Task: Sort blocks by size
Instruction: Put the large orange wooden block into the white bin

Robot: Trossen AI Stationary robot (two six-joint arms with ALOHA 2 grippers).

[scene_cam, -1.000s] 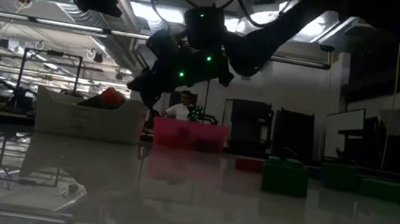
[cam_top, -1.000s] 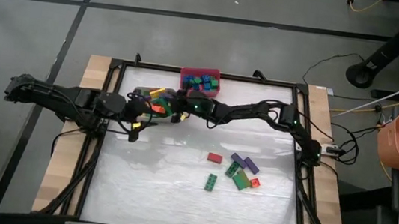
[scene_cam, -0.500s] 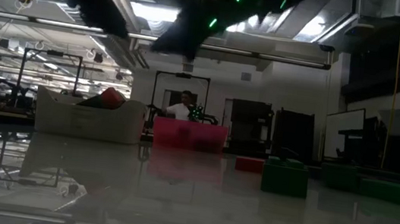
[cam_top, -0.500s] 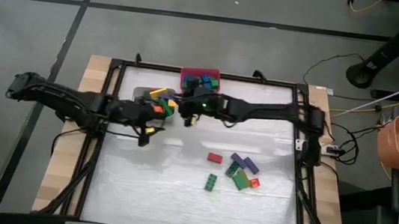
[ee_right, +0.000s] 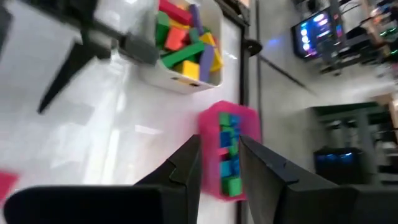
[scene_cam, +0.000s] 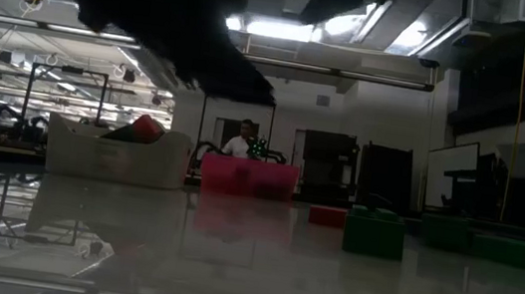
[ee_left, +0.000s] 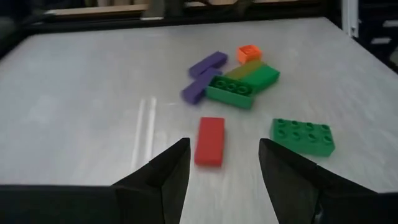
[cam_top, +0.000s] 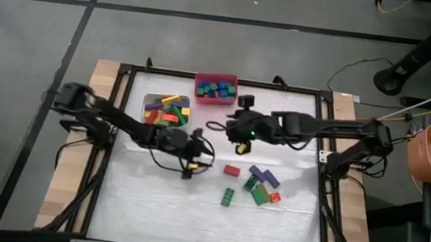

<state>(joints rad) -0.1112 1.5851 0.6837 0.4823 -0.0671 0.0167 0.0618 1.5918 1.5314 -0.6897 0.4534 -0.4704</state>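
In the high view we see the left gripper (cam_top: pixel 191 161) near the middle of the frame, above the white table (cam_top: pixel 149 203). Its fingers (ee_left: pixel 166 171) stand partly open and hold nothing. Just to its right lies a red block (cam_top: pixel 232 170) flat on the table. Further right, in the lower right part of the table, we see a small group: two purple blocks (cam_top: pixel 263 175), two green blocks (cam_top: pixel 260 193) and a small orange block (cam_top: pixel 275 197), close together. One more green block (cam_top: pixel 227 196) lies a little apart below them.

The right gripper (cam_top: pixel 240 144) hovers at upper centre; its fingers (ee_right: pixel 186 163) leave only a narrow gap, with nothing between them. Near the top edge stand a white bin (cam_top: pixel 165 109) and a red bin (cam_top: pixel 216 88), both with many blocks inside.
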